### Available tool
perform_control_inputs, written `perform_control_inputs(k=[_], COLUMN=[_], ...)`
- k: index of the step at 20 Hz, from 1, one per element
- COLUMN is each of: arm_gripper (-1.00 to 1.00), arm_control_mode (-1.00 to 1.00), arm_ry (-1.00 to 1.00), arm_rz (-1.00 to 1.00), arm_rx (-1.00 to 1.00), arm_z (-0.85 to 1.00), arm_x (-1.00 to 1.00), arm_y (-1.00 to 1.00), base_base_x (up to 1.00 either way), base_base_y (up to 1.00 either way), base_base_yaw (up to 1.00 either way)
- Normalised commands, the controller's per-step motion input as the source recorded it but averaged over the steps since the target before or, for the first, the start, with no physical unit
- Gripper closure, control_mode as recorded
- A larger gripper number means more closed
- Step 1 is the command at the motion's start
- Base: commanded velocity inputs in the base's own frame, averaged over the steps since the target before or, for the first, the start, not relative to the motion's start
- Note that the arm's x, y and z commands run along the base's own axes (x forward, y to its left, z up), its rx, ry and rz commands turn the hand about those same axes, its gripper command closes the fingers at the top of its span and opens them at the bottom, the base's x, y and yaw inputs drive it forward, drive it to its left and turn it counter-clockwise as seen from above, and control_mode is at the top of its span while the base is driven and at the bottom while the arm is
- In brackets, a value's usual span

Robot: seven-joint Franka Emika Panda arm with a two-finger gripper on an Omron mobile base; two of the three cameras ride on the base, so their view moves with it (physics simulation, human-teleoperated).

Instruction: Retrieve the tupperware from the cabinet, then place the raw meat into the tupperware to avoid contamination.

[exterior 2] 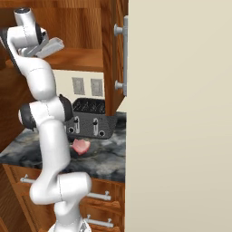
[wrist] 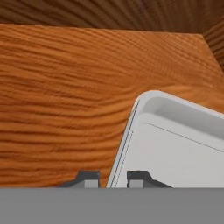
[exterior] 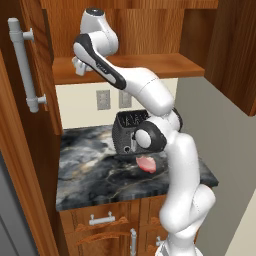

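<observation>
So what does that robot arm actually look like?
A glossy white arm of rounded, tube-like segments, with dark grey bands and caps at the joints. At its end sits a small pale grey gripper with two short dark fingers. No cables are visible.

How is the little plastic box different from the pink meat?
The tupperware is whitish and rectangular, while the raw meat is pink-red and rounded. The tupperware is up in the open cabinet, its rim between the fingers of the gripper; the raw meat lies down on the counter by the toaster. Both are smaller than the toaster.
</observation>
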Motion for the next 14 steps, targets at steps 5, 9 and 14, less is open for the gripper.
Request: perform_control_inputs(k=[5, 9, 14], arm_gripper=[1.0, 1.0, 1.0], arm_control_mode=[-1.0, -1.0, -1.0], arm_ry=[-0.07, -0.11, -0.1], arm_rz=[0.0, -0.02, -0.04], arm_rx=[0.0, 0.0, 0.0], arm_z=[0.0, 0.05, 0.26], arm_x=[-0.03, -0.1, -0.06], arm_y=[0.0, 0.0, 0.0], base_base_x=[0.0, 0.0, 0.0], base_base_y=[0.0, 0.0, 0.0], base_base_yaw=[0.0, 0.0, 0.0])
